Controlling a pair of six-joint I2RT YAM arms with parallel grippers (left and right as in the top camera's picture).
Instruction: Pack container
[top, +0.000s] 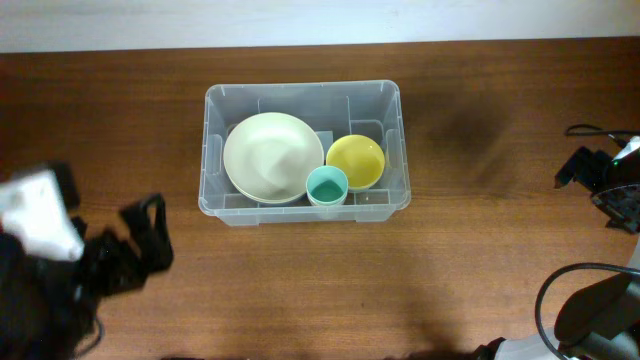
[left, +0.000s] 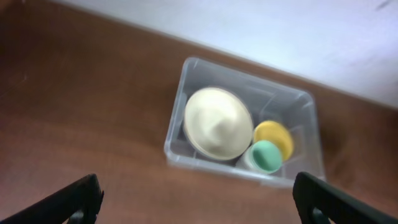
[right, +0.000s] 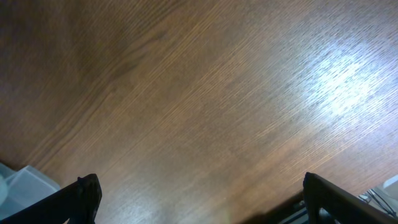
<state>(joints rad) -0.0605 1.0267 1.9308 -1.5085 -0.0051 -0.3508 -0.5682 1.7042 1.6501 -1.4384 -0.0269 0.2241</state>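
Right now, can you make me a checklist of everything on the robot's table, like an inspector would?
surface: brown wooden table, with a light glare in the right wrist view.
job's things: clear container mid-table; inside it are a big cream bowl, a yellow bowl and a small teal cup.
clutter: nothing seen.
grippers: left gripper open, empty; right gripper open, empty, over wood.
cables: black cable looping at the right edge.
surroundings: pale wall behind the table.
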